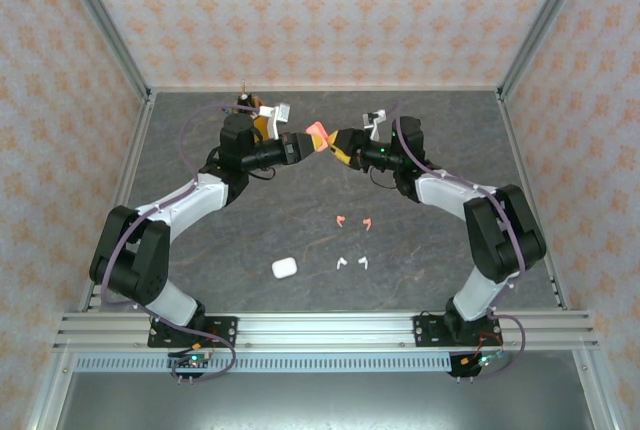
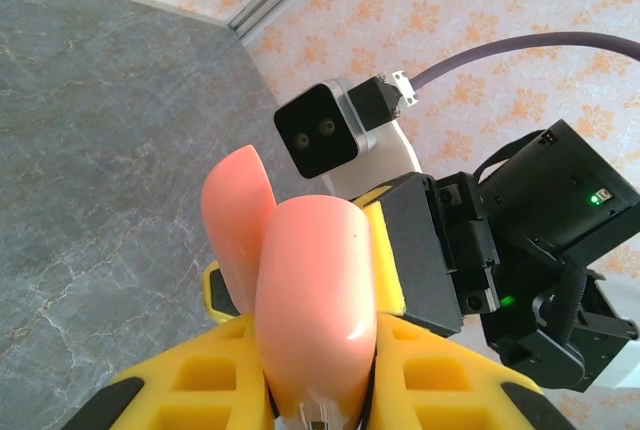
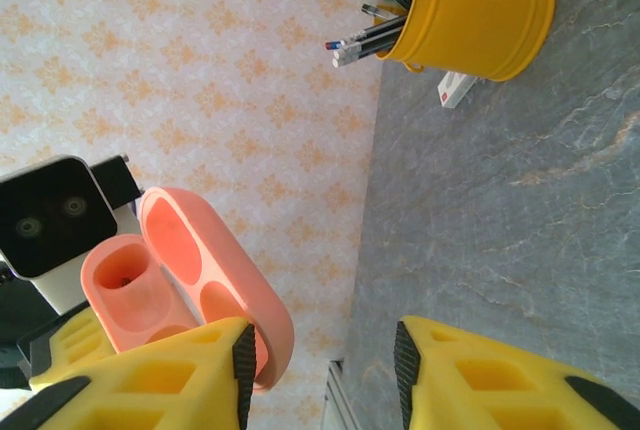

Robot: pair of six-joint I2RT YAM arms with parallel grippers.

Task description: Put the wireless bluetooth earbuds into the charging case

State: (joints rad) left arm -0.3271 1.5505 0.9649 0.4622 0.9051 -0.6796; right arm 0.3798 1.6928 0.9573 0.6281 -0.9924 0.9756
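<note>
Left gripper (image 1: 304, 140) is pinching the open salmon-pink charging case (image 1: 316, 134) up off the table (image 1: 450, 250), right gripper (image 3: 325, 348) is hanging just beside it with jaws spread on nothing, and 2 pink earbuds (image 1: 340, 220) plus 2 white earbuds (image 1: 341, 263) are lying well below both grippers, nearer the arm bases.

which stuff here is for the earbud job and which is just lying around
For the job:
pink case, open
pink earbuds
white earbuds
white case

Lying about:
yellow pencil cup
small white block beside it
</note>
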